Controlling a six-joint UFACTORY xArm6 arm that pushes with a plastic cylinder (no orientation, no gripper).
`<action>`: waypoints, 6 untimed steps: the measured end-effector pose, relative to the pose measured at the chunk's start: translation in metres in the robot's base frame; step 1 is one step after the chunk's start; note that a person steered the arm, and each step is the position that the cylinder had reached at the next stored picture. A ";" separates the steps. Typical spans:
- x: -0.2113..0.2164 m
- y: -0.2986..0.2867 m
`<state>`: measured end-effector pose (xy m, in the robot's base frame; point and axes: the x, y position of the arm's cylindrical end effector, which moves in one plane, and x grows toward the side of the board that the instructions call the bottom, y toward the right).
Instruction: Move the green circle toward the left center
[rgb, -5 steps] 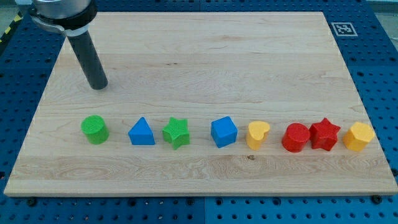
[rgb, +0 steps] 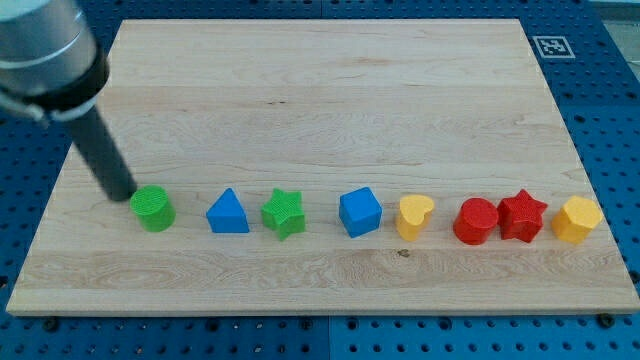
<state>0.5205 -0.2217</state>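
Note:
The green circle is a short green cylinder at the left end of a row of blocks on the wooden board. My tip stands on the board just to the view's left of the green circle and slightly above it, almost touching its upper left edge. The dark rod leans up toward the view's top left corner.
To the right of the green circle, in one row: a blue triangle, a green star, a blue cube, a yellow heart, a red block, a red star, a yellow hexagon. The board's left edge is close by.
My tip has moved down and to the view's left, from well above the green circle to right beside its upper left edge. No block has moved.

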 end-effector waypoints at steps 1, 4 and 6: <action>0.038 0.040; 0.044 0.046; 0.018 0.028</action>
